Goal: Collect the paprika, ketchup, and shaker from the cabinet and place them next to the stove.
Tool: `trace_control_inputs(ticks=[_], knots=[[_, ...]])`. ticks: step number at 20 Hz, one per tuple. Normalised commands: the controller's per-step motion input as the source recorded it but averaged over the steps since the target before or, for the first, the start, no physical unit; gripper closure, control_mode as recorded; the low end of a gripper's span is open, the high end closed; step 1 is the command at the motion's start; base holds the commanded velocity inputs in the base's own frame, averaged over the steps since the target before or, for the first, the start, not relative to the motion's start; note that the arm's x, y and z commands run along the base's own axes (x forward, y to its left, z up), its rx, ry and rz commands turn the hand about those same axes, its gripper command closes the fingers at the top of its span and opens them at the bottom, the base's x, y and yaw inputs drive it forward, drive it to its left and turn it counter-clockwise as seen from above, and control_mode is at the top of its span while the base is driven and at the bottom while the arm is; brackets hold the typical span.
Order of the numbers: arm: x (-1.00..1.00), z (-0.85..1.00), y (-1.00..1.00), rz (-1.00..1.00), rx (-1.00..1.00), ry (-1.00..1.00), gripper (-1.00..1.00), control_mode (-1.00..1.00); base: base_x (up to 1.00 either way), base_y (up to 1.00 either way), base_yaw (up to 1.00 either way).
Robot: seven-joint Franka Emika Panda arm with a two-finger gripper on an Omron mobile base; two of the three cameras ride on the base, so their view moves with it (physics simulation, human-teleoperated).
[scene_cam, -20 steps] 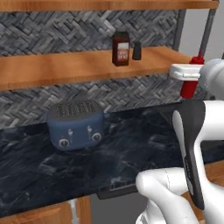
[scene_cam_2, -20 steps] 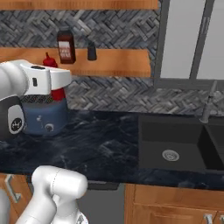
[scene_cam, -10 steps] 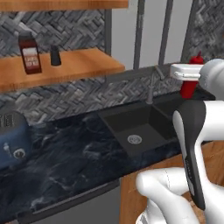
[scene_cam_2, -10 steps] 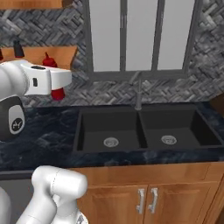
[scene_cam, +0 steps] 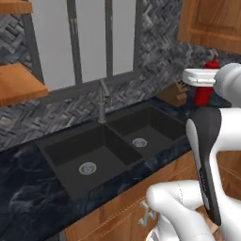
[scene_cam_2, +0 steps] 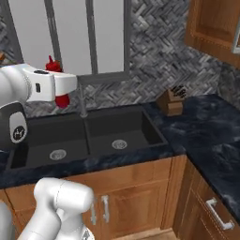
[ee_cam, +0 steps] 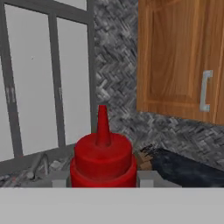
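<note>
My gripper (scene_cam: 201,81) is shut on the ketchup (scene_cam: 203,96), a slim bright-red squeeze bottle with a pointed cap, held upright in the air above the counter's right part. From the right base camera the ketchup (scene_cam_2: 62,99) hangs in the gripper (scene_cam_2: 58,89) over the left sink basin. In the hand view the ketchup (ee_cam: 103,159) stands between the fingertips (ee_cam: 146,178). An orange-brown shelf board of the cabinet (scene_cam: 16,82) shows at the far left. The paprika, the shaker and the stove are out of view.
A black double sink (scene_cam: 108,150) with a grey faucet (scene_cam: 101,101) sits in the dark marble counter (scene_cam_2: 206,126) under a window. A wooden knife block (scene_cam_2: 171,101) stands at the back wall. Closed wood-door cupboards (scene_cam: 212,23) hang at the upper right.
The whole picture has shifted: the base has moved to the right, so the blue toaster and most of the shelves left the view and the sink and knife block came in. The ketchup stays gripped.
</note>
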Motion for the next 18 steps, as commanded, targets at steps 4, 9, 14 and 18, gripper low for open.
trace_control_inputs(ticks=[4,9,14,18], knots=[[0.00,0.00,0.00,0.00,0.00,0.00,1.00,1.00,-0.05,-0.85,-0.39],[0.00,0.00,0.00,0.00,0.00,0.00,1.00,1.00,-0.42,-0.74,-0.34],[0.00,0.00,0.00,0.00,0.00,0.00,1.00,1.00,-0.25,-0.54,-0.34],[0.00,0.00,0.00,0.00,0.00,0.00,1.00,1.00,0.00,-0.33,-0.38]])
